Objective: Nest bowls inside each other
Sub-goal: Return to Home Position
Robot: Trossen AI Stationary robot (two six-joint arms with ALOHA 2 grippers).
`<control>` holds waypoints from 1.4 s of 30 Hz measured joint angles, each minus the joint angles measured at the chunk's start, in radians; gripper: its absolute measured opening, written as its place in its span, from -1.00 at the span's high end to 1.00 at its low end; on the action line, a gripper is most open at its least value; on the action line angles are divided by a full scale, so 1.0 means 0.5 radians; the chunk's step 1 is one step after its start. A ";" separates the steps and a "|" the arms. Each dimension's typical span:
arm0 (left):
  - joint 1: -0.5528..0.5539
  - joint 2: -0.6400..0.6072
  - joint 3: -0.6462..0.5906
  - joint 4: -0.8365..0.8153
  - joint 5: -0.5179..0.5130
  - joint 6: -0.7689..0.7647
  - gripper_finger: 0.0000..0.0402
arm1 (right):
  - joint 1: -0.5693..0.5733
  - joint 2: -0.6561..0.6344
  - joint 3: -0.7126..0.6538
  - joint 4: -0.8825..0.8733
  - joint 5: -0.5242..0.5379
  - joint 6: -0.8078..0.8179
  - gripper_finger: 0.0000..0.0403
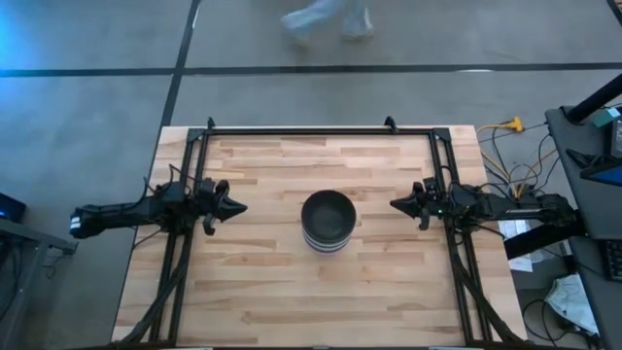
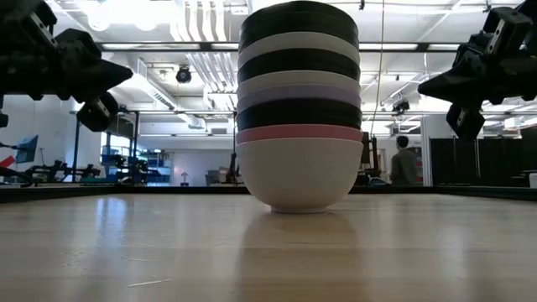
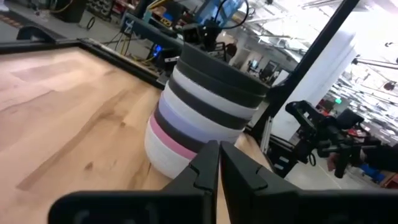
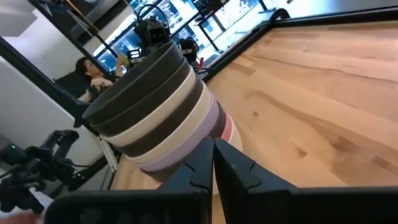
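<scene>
While centred, bowls point(image 1: 328, 222) far from edges point(image 1: 138, 255).

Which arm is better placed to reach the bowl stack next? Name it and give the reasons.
Right, narrowly. In the high view the right gripper sits nearer the bowl stack than the left gripper does. Both are shut, out to the sides, holding nothing.

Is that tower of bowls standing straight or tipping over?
Upright. The stack of bowls sits flat on the table, every rim level.

Nested bowls point(image 1: 328, 221), upright, table centre
</scene>
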 joint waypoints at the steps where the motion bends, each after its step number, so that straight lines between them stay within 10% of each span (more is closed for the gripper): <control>1: 0.000 0.007 0.000 -0.001 0.000 -0.002 1.00 | 0.000 0.000 0.000 0.000 0.000 0.017 0.96; 42: -0.001 0.049 -0.002 -0.002 0.000 -0.006 1.00 | 0.140 0.002 0.000 0.002 -0.001 0.055 0.96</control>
